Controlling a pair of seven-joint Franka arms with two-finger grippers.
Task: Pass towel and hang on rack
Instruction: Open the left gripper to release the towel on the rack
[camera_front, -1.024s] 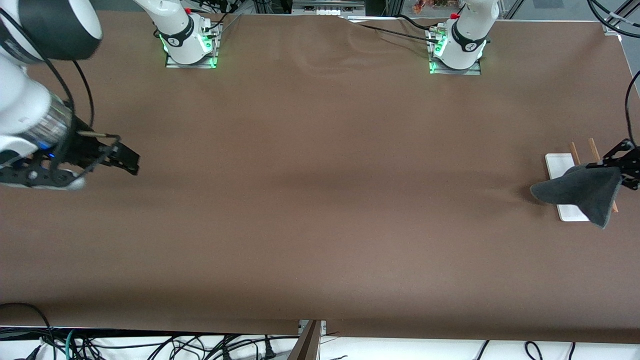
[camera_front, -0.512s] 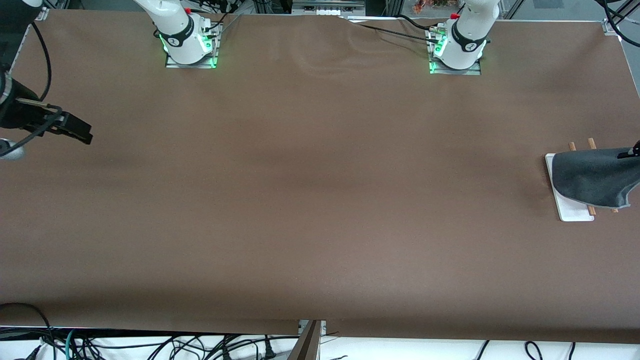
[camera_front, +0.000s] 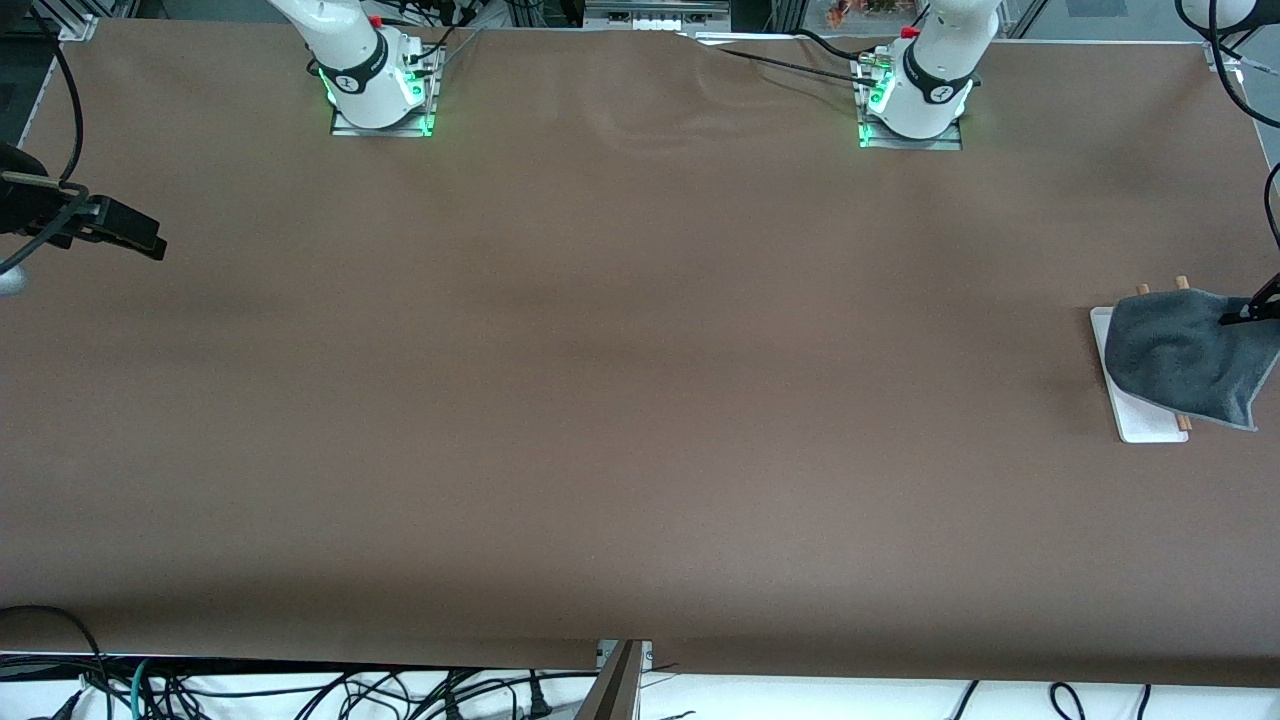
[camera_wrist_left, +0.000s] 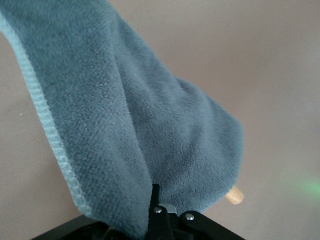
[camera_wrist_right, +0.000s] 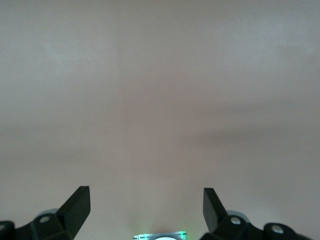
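Observation:
The dark grey towel (camera_front: 1180, 355) lies spread over the rack at the left arm's end of the table. Part of the rack's white base (camera_front: 1140, 425) and the brown rod tips (camera_front: 1182, 283) stick out from under it. My left gripper (camera_front: 1245, 315) is over the rack, shut on a fold of the towel. In the left wrist view the towel (camera_wrist_left: 125, 115) hangs from the left gripper (camera_wrist_left: 157, 200), and one rod end (camera_wrist_left: 235, 196) shows below the cloth. My right gripper (camera_front: 140, 238) waits open and holds nothing, over the right arm's end of the table, with bare table between its fingers (camera_wrist_right: 146, 205).
Brown cloth covers the table (camera_front: 640, 400). The two arm bases (camera_front: 375, 90) (camera_front: 915, 95) with green lights stand along the edge farthest from the front camera. Cables (camera_front: 300, 695) hang below the table's edge nearest that camera.
My left gripper carried the towel across the rack toward the table's end, and the cloth now lies over the rods. My right arm drew back toward its own end of the table.

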